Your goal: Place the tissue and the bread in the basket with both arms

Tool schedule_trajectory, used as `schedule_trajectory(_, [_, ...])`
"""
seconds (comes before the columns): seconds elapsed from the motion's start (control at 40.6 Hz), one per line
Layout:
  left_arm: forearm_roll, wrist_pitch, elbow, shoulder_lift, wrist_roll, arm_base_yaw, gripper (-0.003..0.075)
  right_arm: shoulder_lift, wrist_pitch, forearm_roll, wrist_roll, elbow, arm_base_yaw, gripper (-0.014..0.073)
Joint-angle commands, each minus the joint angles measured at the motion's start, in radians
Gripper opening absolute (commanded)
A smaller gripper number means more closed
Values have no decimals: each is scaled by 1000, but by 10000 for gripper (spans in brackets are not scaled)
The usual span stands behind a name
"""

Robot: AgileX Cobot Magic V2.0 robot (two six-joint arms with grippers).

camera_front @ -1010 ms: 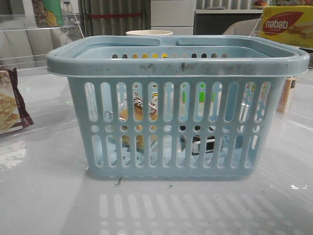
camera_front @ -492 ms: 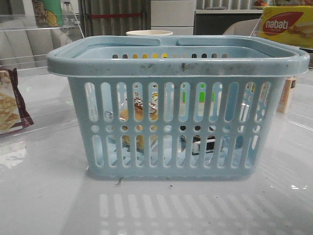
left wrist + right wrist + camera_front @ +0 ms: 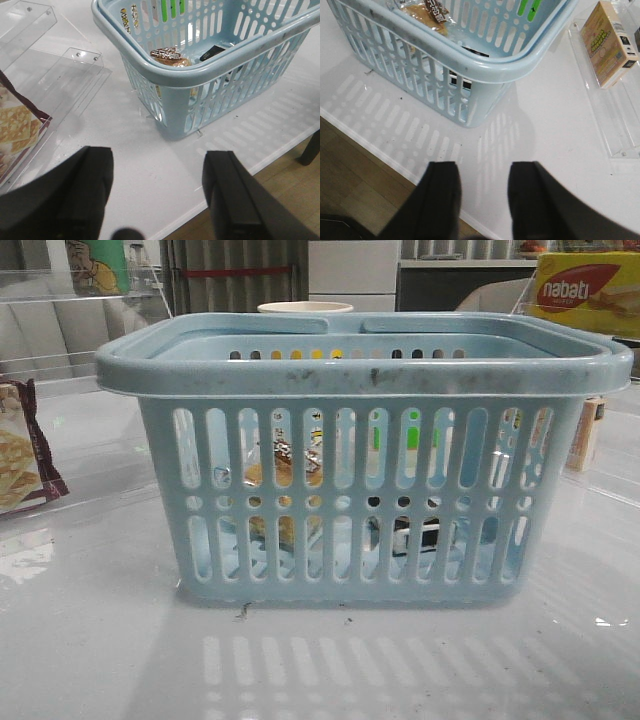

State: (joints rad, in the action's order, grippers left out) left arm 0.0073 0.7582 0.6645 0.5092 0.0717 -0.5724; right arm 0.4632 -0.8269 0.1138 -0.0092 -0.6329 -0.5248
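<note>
A: Where are the bread (image 3: pixel 171 56) and tissue (image 3: pixel 418 537)?

B: Both inside the basket (image 3: pixel 365 368), bread toward the left arm's side.

A: Grippers?

B: Left gripper (image 3: pixel 159 192) and right gripper (image 3: pixel 483 202) spread, empty, hanging off the counter (image 3: pixel 90 640) edge.

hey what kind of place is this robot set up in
Probably a mock shop set up in a lab: a blue shopping basket on a white table, clear acrylic display stands and a nabati wafer box behind.
</note>
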Motion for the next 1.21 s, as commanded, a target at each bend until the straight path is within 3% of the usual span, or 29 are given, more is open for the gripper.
schedule_trajectory(0.0, [1,-69,25,2,-17,0,375,4,68,15,-7,-28,0,162])
schedule_trajectory(0.098, [1,-69,25,2,-17,0,277,4,69,15,-7,-28,0,50])
schedule_trajectory(0.32, [-1,-69,25,2,-17,0,90,4,68,15,-7,-28,0,57])
schedule_trajectory(0.788, [-1,-80,13,-17,-17,2,90,4,68,15,-7,-28,0,57])
schedule_trajectory(0.862, [-1,-98,-11,-44,-17,51,90,4,68,15,-7,-28,0,57])
schedule_trajectory(1.182, [29,-608,-356,-319,-17,405,90,4,69,17,-7,-28,0,57])
